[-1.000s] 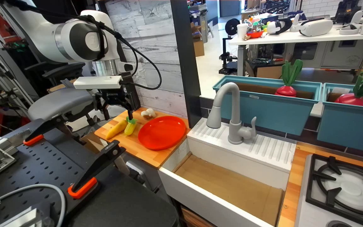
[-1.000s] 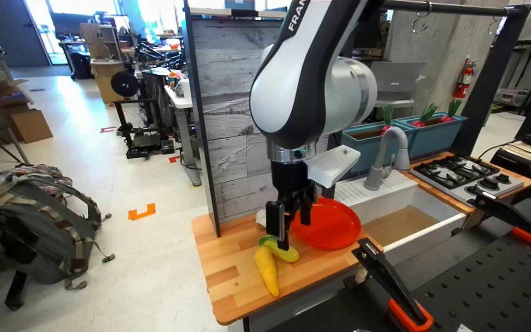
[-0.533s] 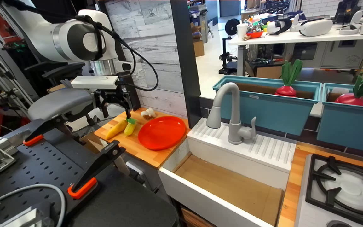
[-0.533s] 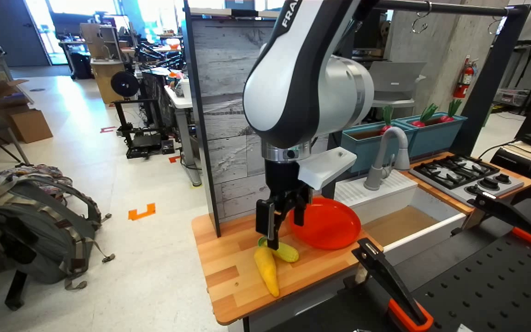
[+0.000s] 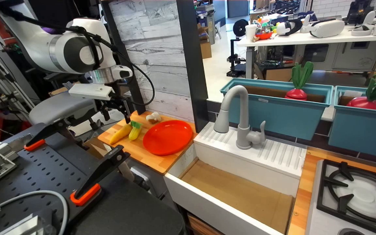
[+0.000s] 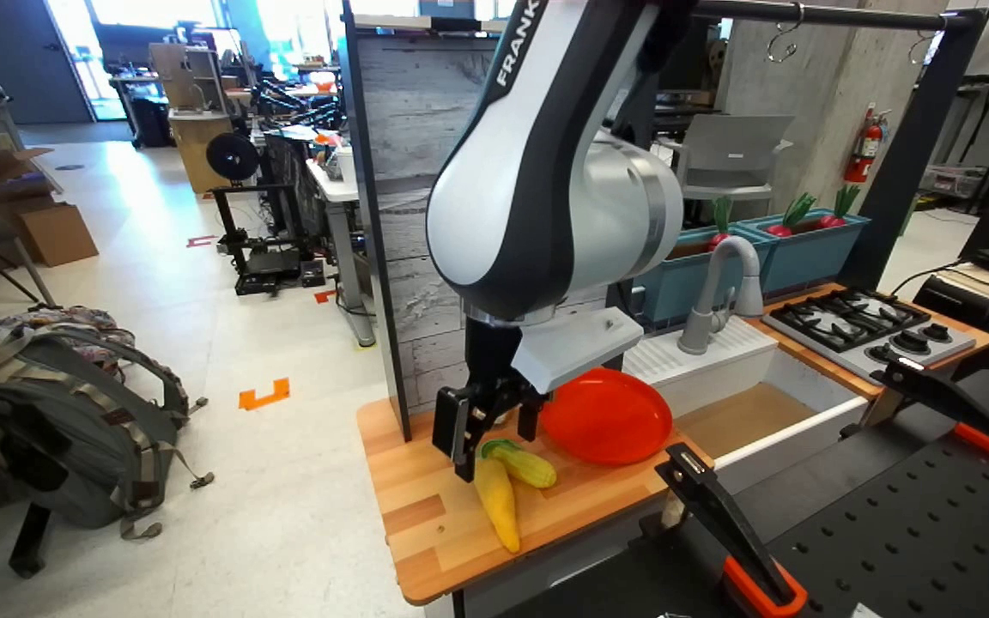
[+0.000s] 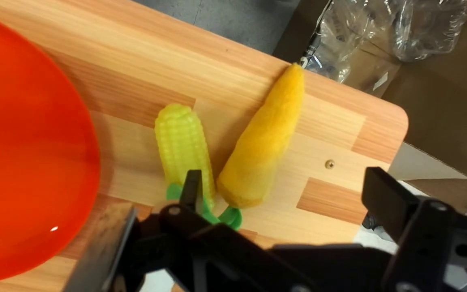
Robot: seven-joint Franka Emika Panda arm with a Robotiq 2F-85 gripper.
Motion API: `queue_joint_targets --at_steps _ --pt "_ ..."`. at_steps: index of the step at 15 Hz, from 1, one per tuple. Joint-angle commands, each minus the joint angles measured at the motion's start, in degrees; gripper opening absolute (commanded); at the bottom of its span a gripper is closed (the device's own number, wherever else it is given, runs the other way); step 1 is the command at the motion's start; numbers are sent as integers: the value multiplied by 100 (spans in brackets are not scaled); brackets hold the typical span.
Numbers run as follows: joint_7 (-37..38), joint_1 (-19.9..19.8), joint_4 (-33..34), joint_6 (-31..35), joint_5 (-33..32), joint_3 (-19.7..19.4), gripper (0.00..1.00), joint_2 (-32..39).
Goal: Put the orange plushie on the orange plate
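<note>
The orange plushie is a long, tapered orange-yellow toy (image 7: 264, 142). It lies on the wooden counter in both exterior views (image 5: 119, 135) (image 6: 499, 511), and its thick end is close to the corn toy's green leaves. The orange plate is round and orange-red (image 7: 31, 154), left of the toys in the wrist view; it also shows in both exterior views (image 5: 167, 137) (image 6: 606, 416) with nothing on it. My gripper (image 7: 284, 174) is open and empty above the counter, near the plushie's thick end (image 5: 117, 119) (image 6: 496, 455). In the wrist view its left finger covers part of the corn's leaves.
A yellow-green corn toy (image 7: 183, 142) lies between plushie and plate. White mushroom toys (image 5: 153, 117) are at the back near the wood-look wall panel (image 5: 155, 58). A white sink (image 5: 207, 199) with a grey faucet (image 5: 242, 114) adjoins the counter (image 6: 421, 515). A black clamp (image 6: 722, 515) stands in front.
My gripper has moved left in both exterior views, away from the plate, past the corn's leafy end to the plushie's thick end. It has stayed open. The toys and plate have not moved.
</note>
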Motion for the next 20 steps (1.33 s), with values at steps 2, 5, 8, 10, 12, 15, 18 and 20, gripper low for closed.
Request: queue_joint_targets --at_steps 2,5,8,10,12,15,18,20 --pt "165 156 180 85 122 -32 100 321" --pt "195 192 256 72 112 -29 100 453" --pt "225 251 375 188 84 -79 100 595" --pt "183 216 509 134 94 -41 100 704" --pt "154 177 645 121 108 -10 100 806" --pt "140 188 753 153 88 -14 66 888" --pt "106 145 881 86 105 30 42 975" --pt "77 128 935 43 104 53 27 1013"
